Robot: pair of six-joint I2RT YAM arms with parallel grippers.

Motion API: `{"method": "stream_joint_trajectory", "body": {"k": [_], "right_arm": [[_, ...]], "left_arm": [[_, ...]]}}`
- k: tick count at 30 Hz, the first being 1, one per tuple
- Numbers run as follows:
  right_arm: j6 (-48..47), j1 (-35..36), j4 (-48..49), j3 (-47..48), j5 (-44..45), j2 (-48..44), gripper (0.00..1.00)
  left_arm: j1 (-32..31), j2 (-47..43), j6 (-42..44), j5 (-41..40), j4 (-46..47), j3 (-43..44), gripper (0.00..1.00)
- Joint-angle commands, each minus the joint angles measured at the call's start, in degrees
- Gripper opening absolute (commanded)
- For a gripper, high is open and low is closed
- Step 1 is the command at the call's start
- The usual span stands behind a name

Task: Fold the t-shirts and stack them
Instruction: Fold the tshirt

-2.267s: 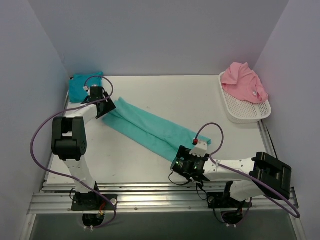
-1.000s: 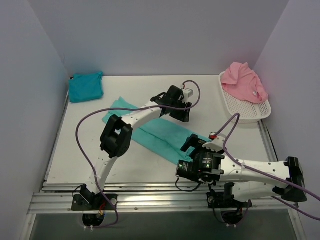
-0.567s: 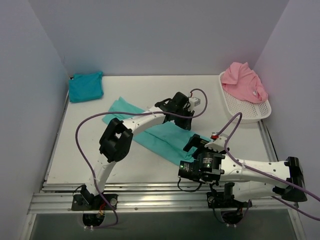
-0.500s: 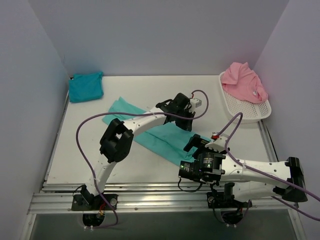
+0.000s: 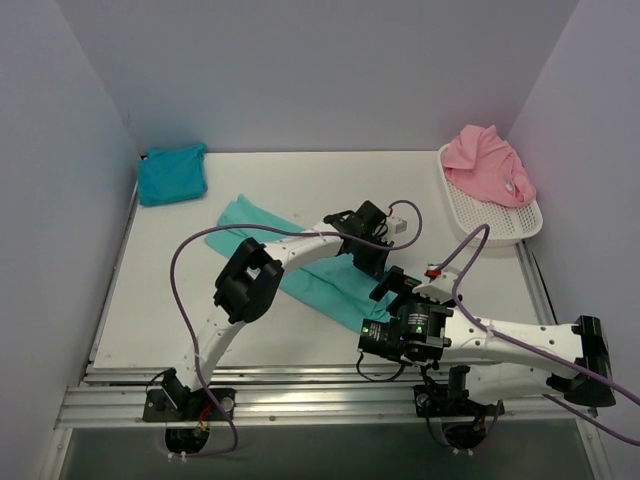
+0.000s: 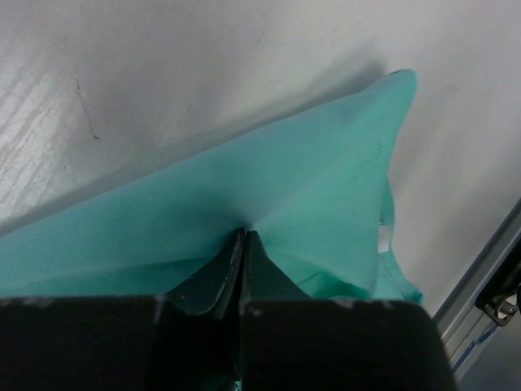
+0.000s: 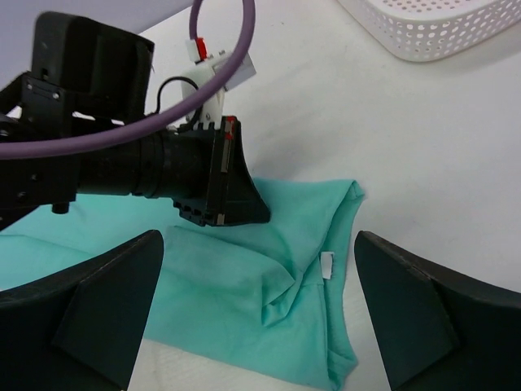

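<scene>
The sea-green t-shirt (image 5: 300, 262) lies as a long folded strip running diagonally across the table. My left gripper (image 5: 377, 262) is at its near right end. In the left wrist view the left gripper (image 6: 244, 236) is shut, pinching a ridge of the sea-green t-shirt (image 6: 326, 179). My right gripper (image 7: 259, 248) hovers open well above that same end of the sea-green t-shirt (image 7: 277, 309), its fingers (image 7: 98, 314) wide apart, with the left gripper (image 7: 240, 199) right ahead of it. A folded turquoise-blue t-shirt (image 5: 172, 172) sits at the far left corner. The pink t-shirt (image 5: 488, 162) lies crumpled in the basket.
A white mesh basket (image 5: 497, 228) stands at the far right, its rim also showing as the basket (image 7: 423, 37) in the right wrist view. Purple cables loop off both arms. The metal rail (image 5: 300, 400) borders the table's near edge, and walls close in the left, back and right.
My left arm swung from the shirt's far left end across to its near right end, came down and shut on the cloth. The right arm rose well up, still open.
</scene>
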Motion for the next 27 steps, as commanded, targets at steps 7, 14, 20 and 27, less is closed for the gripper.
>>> {"method": "stream_joint_trajectory", "body": {"k": [7,14,20,27], "right_arm": [[0.33,-1.98,-3.40,0.66,4.49,0.51,1.00],[-0.28,-2.86,-3.23,0.22,5.19,-1.78,1.00],[-0.63,-3.39,-2.79,-0.66,5.89,-3.01,1.00],[-2.30,-3.83,-2.08,-1.10,5.55,-4.32,1.00]], "left_arm": [[1.28,8.56,2.35,4.63,-6.02,7.73,0.02],[5.59,14.36,1.65,0.07,-8.04,14.58,0.02],[9.97,20.34,2.00,-3.99,-16.02,30.48,0.02],[18.84,27.47,-5.53,0.31,-14.39,46.51,0.02]]}}
